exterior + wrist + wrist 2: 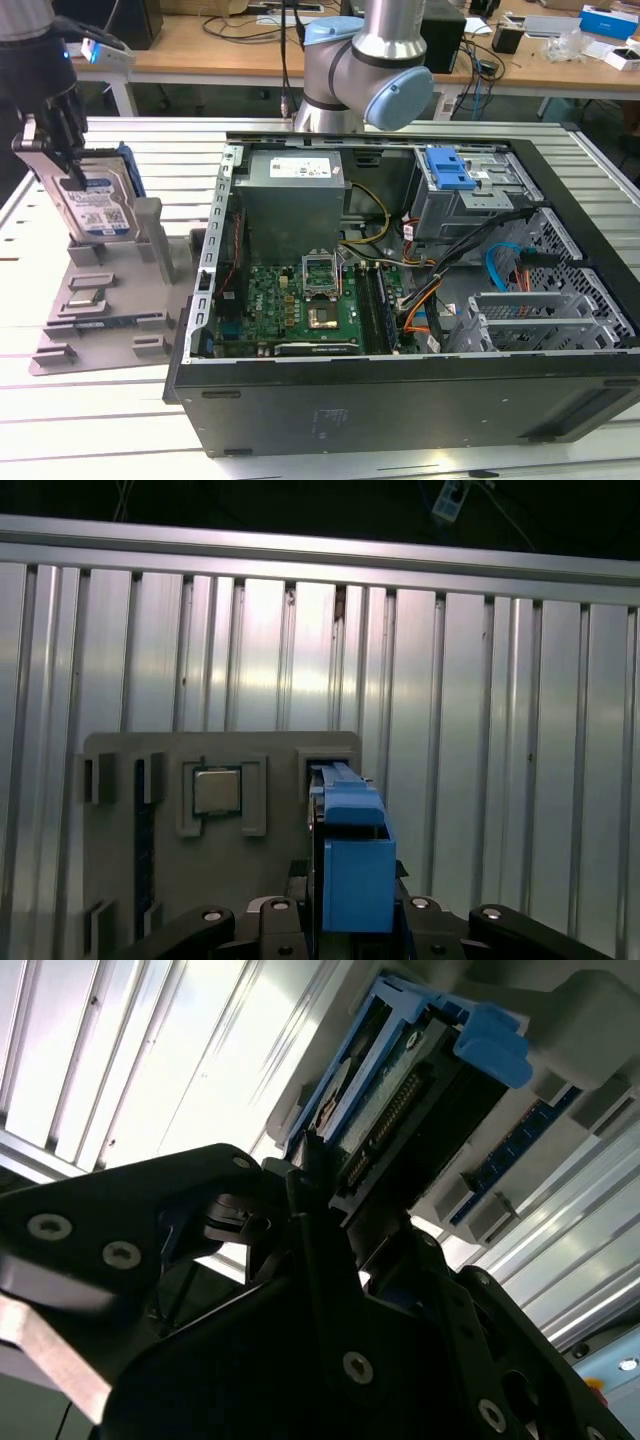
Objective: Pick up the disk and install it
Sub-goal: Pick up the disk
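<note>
You had the gripper (66,160) clenched on the disk (100,210), which stood upright at the grey holder (100,292), so pickup looked underway but install wasn't done, the open case (400,405) sitting well apart.

Electronics lab, my side: slotted aluminium table (90,420), opened PC tower (400,400), cable-strewn wooden desks (200,45) behind.
</note>
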`<state>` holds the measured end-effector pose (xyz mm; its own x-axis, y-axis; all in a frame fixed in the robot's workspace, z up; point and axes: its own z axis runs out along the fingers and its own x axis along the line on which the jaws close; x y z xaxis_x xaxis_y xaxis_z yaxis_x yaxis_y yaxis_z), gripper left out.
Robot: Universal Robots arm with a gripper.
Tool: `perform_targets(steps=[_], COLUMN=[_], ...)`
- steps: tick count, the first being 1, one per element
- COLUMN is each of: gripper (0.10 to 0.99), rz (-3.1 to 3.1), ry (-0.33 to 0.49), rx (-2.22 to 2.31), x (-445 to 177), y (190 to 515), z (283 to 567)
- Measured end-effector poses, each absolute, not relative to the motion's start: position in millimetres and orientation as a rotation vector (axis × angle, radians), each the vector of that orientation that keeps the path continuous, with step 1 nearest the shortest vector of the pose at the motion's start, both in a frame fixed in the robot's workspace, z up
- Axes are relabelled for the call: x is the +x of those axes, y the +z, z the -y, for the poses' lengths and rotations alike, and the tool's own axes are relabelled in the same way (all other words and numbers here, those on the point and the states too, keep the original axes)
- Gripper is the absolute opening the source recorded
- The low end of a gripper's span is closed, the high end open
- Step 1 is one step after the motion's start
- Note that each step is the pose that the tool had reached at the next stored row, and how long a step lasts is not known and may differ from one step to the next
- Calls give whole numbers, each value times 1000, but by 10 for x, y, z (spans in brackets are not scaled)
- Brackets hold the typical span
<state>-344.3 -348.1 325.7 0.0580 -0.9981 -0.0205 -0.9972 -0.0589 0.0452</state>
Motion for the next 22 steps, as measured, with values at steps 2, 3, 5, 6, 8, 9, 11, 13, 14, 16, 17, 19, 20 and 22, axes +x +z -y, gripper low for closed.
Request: perform_targets(steps=[2, 3, 5, 6, 8, 9, 11, 13, 14, 16, 17, 19, 20, 22], gripper=[365, 365, 365, 365, 365, 365, 365, 365, 365, 365, 365, 365, 365, 365], rz=[2142, 2142, 2142, 2142, 2142, 2142, 2142, 2141, 2141, 2141, 2141, 2141, 2141, 2141], ry=[-72, -72, -72, -72, -72, -72, -73, -73, -73, -74, -74, -74, -74, -74], rx=[2271, 2271, 2271, 2271, 2271, 2271, 2271, 2271, 2270, 2270, 2270, 2270, 2270, 2270], x=[-3443, -3443, -3443, -3443, -3443, -3443, -3443, -3443, -3443, -3443, -3443, -3443, -3443, -3443], y=[3302, 3329, 3375, 3401, 3461, 3510, 3603, 3762, 3852, 3963, 4030, 4095, 4113, 4153], z=[3477, 3475, 3471, 3469, 3466, 3463, 3459, 3453, 3449, 3444, 3441, 3439, 3439, 3437])
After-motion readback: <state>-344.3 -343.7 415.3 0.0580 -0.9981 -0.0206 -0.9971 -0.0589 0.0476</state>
